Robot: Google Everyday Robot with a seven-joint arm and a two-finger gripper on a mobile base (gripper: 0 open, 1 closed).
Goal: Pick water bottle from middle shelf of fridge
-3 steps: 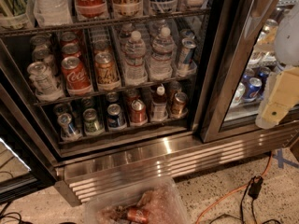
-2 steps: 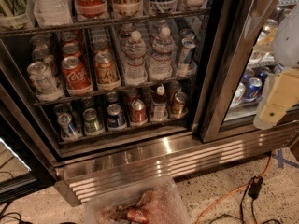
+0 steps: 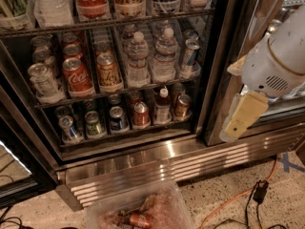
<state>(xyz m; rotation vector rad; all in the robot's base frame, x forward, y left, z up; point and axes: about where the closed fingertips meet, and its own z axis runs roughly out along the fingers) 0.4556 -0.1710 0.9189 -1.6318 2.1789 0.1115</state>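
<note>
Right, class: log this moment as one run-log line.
stage: pre-grasp | pincer: right of fridge shelves, apart from bottle | water bottle: upright on middle shelf, untouched

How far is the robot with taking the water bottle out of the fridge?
Nothing looks done yet: the water bottle stands on the middle shelf of the fridge, untouched. In hand: the gripper hangs at the picture's right, apart from the bottle. Left: reach in, grasp it, lift it out.

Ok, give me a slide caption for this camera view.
Claw hangs by the right frame of the fridge, well clear of the water bottles on the middle shelf.
</note>
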